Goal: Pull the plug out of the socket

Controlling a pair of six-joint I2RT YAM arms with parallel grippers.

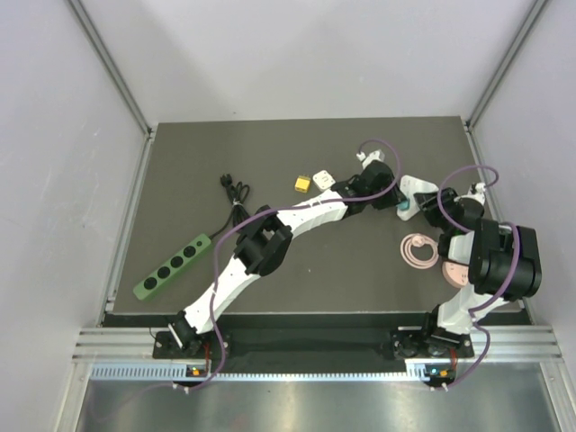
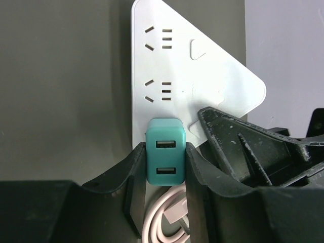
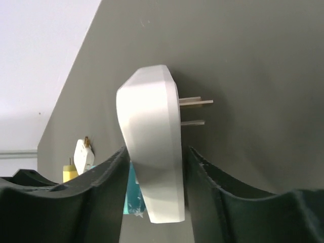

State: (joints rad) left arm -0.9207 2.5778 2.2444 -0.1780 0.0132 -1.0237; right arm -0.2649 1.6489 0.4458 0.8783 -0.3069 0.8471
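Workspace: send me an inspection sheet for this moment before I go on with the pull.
Surface: dark table mat, no damage seen.
Job's things: teal plug against the face of the white socket; the socket's own prongs are bare.
Clutter: green power strip, yellow cube, white cube.
End effectors: left end effector closed on the plug's sides; right end effector opening around the socket, face and back.
Cables: black cord; pink coil; purple arm cables.
Surroundings: pale walls, metal frame posts.
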